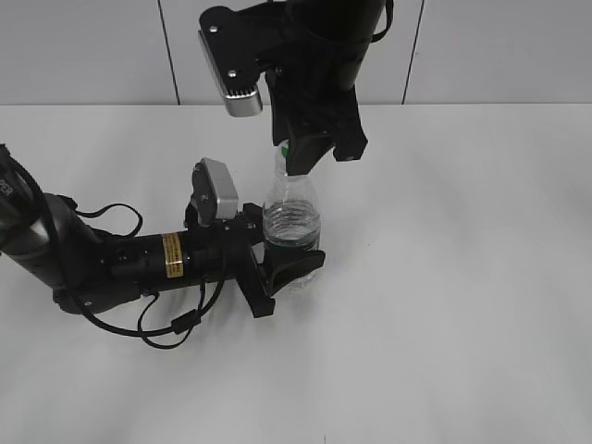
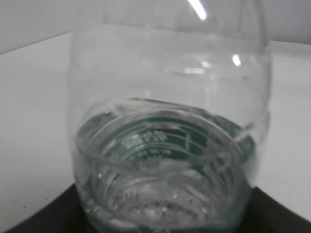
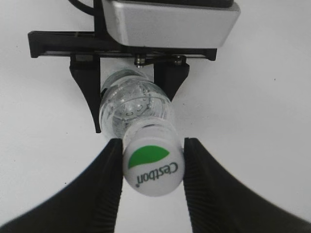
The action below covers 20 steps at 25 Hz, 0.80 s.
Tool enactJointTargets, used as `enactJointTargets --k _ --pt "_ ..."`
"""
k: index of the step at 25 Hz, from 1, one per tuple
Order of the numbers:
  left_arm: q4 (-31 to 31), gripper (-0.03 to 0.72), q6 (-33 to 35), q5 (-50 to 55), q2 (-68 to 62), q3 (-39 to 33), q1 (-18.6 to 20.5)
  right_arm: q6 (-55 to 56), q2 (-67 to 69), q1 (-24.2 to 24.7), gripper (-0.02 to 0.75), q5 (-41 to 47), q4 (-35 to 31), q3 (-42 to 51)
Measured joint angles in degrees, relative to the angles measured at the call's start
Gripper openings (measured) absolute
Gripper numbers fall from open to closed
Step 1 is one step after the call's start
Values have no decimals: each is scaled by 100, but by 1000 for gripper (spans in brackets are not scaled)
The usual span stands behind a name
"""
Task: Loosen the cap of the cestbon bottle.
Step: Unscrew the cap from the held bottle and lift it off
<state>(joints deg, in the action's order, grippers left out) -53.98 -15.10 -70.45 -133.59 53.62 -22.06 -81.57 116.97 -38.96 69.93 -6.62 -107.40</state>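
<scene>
While the left end effector [image 1: 282, 268] clamps the cestbon bottle [image 1: 291, 222] steady on the bench [image 1: 462, 277], the right end effector [image 3: 150, 167] pinches the cap [image 3: 153, 170] for twisting.

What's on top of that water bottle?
A white cap with a green leaf mark sits on the bottle, squeezed between the right gripper's black fingers. The threads under the cap are covered, so I can't see them.
</scene>
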Motion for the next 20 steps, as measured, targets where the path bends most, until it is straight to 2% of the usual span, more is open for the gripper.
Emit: enactJointTargets --k 14,20 --pt "-17 410 20 0 0 0 -5 -93 -222 5 290 17 81 0" --pt "-18 410 20 0 0 0 -5 549 -433 5 290 17 63 0"
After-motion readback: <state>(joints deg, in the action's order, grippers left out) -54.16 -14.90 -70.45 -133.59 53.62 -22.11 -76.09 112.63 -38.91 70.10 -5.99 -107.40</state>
